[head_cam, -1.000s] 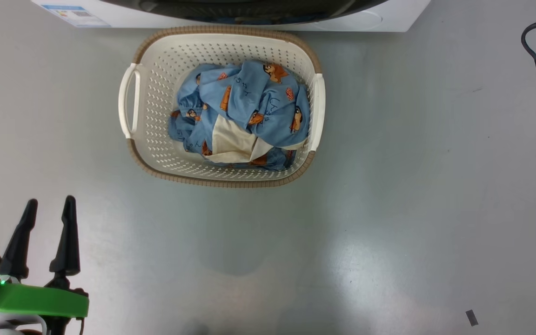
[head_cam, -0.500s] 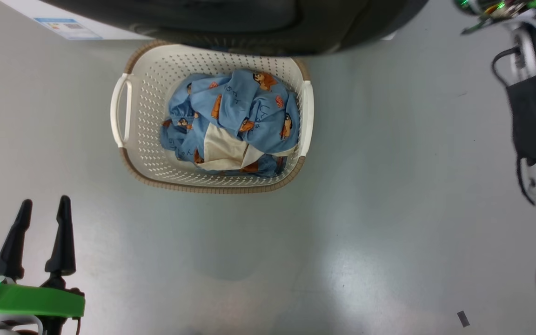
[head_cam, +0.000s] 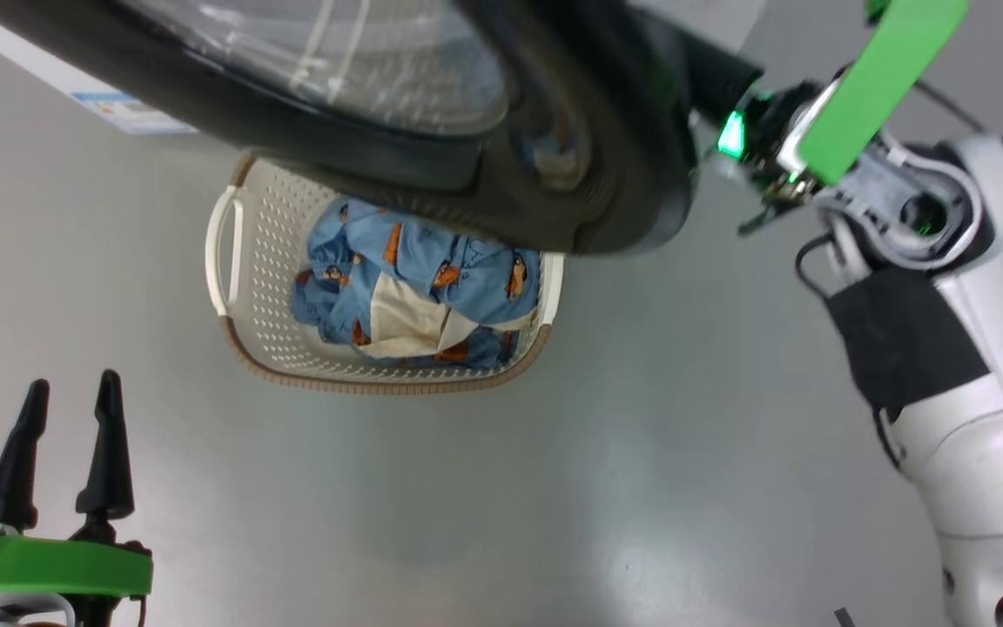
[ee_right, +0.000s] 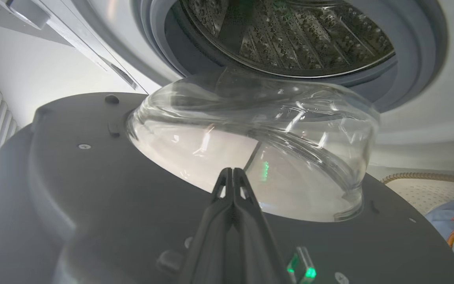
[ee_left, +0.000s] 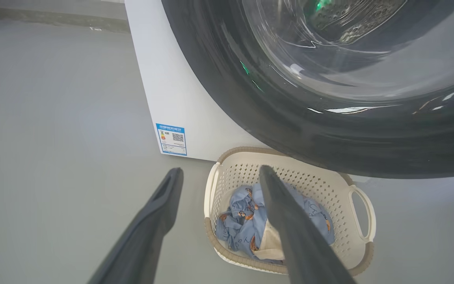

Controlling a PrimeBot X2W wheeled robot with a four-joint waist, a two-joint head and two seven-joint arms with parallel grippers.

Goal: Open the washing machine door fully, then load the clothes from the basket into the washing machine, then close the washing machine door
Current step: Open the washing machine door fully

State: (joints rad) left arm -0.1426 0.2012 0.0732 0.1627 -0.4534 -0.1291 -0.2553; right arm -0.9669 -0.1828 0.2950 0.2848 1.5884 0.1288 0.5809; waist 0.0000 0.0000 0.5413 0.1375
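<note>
Here the washing machine door (head_cam: 554, 174) stands swung out from the washing machine (ee_left: 172, 90), its glossy black ring running across the top of the head view and overhanging the far edge of the basket (head_cam: 268, 261). The basket sits on the grey floor (head_cam: 554, 488) at centre left of that view, close in front of the machine, whose blue label (ee_left: 171, 139) shows low on its white front. The clothes (head_cam: 432, 261) lie heaped inside the basket, blue printed fabric with a cream piece toward the near side. In the right wrist view the right gripper (ee_right: 233, 172) has its fingers pressed together, tips pointing at the base of the glass bowl (ee_right: 250, 138) on the door's inner face; whether they touch it I cannot tell. Beyond the bowl the steel drum (ee_right: 290, 35) is uncovered, ringed by the grey seal (ee_right: 420, 59). The left gripper (head_cam: 71, 385) is at the lower left of the head view, fingers spread wide and holding nothing, well apart from the basket.
</note>
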